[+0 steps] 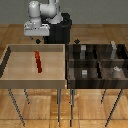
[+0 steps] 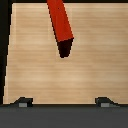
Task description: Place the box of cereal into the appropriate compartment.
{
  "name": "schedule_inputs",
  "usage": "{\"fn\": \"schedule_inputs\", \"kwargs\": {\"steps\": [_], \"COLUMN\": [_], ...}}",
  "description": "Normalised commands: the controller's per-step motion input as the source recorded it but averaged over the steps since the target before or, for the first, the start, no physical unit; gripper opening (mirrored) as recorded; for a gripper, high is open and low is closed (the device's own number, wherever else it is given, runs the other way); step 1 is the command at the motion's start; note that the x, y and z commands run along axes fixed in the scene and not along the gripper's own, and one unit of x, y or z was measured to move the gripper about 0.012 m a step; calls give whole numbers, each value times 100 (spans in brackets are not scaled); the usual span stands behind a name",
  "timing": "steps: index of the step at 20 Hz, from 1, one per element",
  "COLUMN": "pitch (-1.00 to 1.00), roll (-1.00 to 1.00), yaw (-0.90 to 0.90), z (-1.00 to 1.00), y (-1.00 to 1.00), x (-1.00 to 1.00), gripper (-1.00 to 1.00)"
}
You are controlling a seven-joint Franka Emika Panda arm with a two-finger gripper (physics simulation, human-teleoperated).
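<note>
Cereal box [image 1: 38,61], thin and red, stands inside the light wooden tray [image 1: 10,75] on the exterior view's left, near the tray's middle. The pincer [image 1: 36,39] hangs above the tray's far wall, apart from the box, its fingertips [image 2: 23,102] spread wide and holding nothing. A dark compartmented tray [image 1: 96,63] holding small grey blocks [image 1: 85,73] stands on the right.

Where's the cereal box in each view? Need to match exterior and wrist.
Exterior view: box of cereal lies in the light wooden tray, on the exterior view's left, near the middle of its floor.
Wrist view: box of cereal shows large, slanted across the pale floor.
Shared landmark: the light wooden tray floor under the box.
</note>
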Motion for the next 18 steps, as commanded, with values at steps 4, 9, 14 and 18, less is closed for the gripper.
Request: {"fn": "schedule_inputs", "kwargs": {"steps": [4, 9, 14, 18], "pitch": [0, 0, 0, 0], "roll": [0, 0, 0, 0], "yaw": [0, 0, 0, 0], "z": [0, 0, 0, 0], "y": [0, 5, 0, 25], "x": [50, 100, 20, 25], "gripper": [100, 100, 100, 100]}}
